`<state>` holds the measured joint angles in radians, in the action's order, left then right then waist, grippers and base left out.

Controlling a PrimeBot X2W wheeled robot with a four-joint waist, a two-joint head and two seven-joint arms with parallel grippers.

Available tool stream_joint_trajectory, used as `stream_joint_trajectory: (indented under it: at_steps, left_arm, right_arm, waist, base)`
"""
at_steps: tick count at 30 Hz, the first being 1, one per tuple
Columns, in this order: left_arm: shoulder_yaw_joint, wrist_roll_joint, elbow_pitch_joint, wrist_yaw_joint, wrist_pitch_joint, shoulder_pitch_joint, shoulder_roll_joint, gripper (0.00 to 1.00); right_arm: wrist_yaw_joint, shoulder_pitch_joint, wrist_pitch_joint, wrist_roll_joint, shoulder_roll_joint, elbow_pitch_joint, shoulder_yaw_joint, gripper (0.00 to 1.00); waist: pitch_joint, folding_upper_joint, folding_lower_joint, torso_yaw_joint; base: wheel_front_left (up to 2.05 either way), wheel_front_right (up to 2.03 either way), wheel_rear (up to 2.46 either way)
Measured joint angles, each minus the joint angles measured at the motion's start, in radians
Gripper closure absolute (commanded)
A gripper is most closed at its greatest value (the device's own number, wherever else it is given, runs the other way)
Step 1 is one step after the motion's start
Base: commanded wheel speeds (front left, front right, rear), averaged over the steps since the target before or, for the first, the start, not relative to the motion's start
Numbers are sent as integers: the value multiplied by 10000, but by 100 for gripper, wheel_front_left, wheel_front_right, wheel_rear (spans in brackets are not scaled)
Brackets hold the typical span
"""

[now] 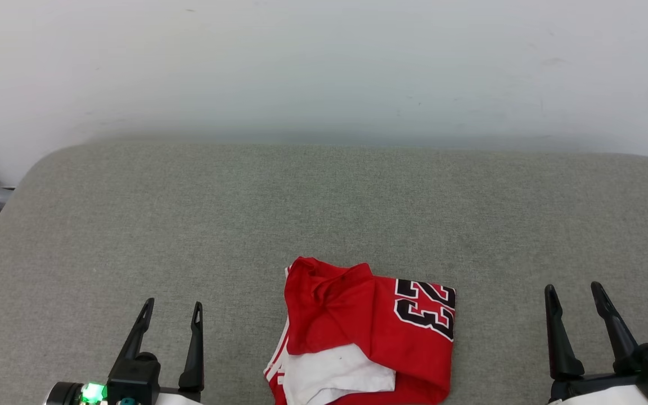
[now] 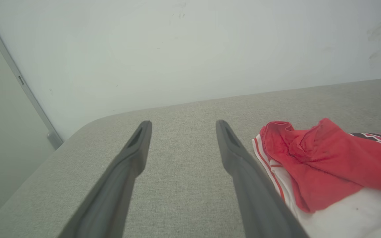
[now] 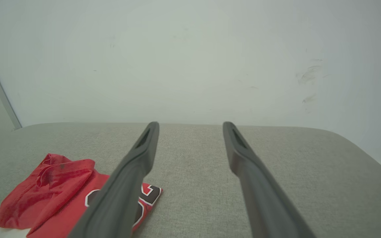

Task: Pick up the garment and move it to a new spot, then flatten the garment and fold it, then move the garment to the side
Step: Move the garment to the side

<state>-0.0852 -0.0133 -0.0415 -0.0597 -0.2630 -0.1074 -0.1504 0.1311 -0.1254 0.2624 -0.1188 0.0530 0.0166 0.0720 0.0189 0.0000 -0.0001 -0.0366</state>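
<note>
Garment (image 1: 366,332) lies bunched in a rough fold near the front edge of the grey cushioned surface (image 1: 324,202) — red cloth uppermost, a white sleeve at the front, the "23" along its right side. The left gripper (image 1: 173,304) and right gripper (image 1: 573,287) flank it without touching — both have fingers spread and hold nothing.

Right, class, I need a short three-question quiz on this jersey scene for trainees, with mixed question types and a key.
1. True or false: the left tool grips the garment.
2. The number printed on it reads: A 23, B 45, C 10.
3. What does the garment lie on?
Key: 1 false; 2 A; 3 the grey fabric surface.
</note>
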Motion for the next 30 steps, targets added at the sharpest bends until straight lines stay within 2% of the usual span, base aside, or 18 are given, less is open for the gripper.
stream_joint_trajectory:
  at_steps: [10, 15, 19, 24, 30]
  left_arm:
    - [2, -12, -25, 2, 0, -5, 10, 0]
    - [-27, -29, -23, 23, 0, 6, 17, 0]
    - [-54, -29, -40, 46, 0, 79, 27, 0]
    - [-71, -36, -88, 59, 0, 112, 58, 0]
    - [-75, -71, -150, 61, 0, 236, 98, 0]
  right_arm:
    - [0, 9, 0, -115, -4, -130, -13, 0]
    - [0, 1058, -414, 25, 69, -65, -171, 0]
    - [0, 2476, -1701, -370, 727, 94, -763, 0]
    - [2, 3967, -4155, -1081, 1576, 130, -1985, 0]
    - [0, 4986, -6822, -2117, 2307, -740, -3064, 0]
  waist:
    - [53, 0, 0, -88]
    - [-20, 0, 0, -186]
    - [-118, 0, 1, -263]
    - [-244, 0, 2, -384]
    - [-433, 0, 2, -480]
  base:
    - [0, 0, 0]
    - [0, 0, 0]
    - [0, 0, 0]
    - [0, 0, 0]
    - [0, 0, 0]
